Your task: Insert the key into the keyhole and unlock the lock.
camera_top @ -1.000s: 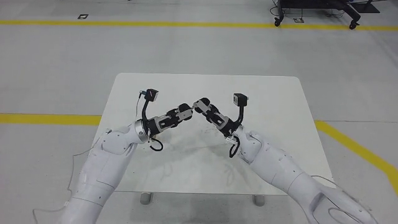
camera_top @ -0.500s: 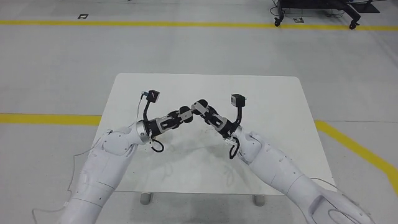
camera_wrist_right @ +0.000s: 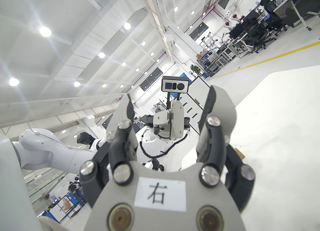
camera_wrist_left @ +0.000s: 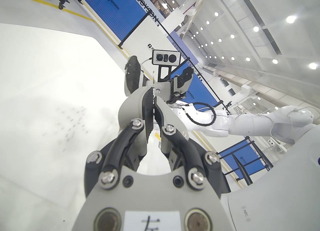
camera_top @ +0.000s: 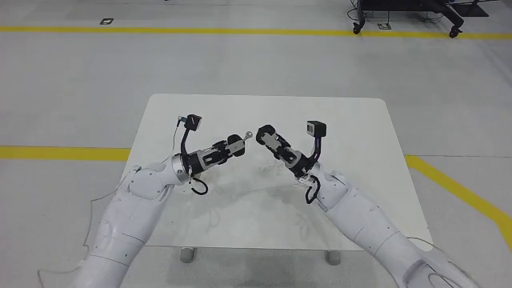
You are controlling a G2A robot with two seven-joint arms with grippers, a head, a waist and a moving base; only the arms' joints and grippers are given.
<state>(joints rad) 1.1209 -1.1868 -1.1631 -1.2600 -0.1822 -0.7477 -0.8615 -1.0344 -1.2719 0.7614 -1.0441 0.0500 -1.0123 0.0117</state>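
So, both arms are held up over the middle of the white table (camera_top: 352, 128), wrists bent so the two grippers are pointed at each other, tip to tip, with a small gap left between them. The left gripper (camera_wrist_left: 153, 97) is clamped tight on the key (camera_wrist_left: 153, 80): a thin strip of metal is pinched edge-on between the ribbed black pads (camera_wrist_left: 147, 107), and its bare end is poked out past the fingertips toward the other arm. In the top view the key (camera_top: 248, 135) is seen as a little grey sliver sticking out of the left gripper, held in mid-air above the tabletop. The right gripper (camera_wrist_right: 170, 97) is spread wide and released, its fingers (camera_wrist_right: 215, 107) set well apart, and the key tip is aimed roughly at the gap between them. Whether the tip is already inside that spread or just short of it can't be told for sure. Some faint scuff marks (camera_wrist_left: 75, 122) are seen on the tabletop beside the left arm.
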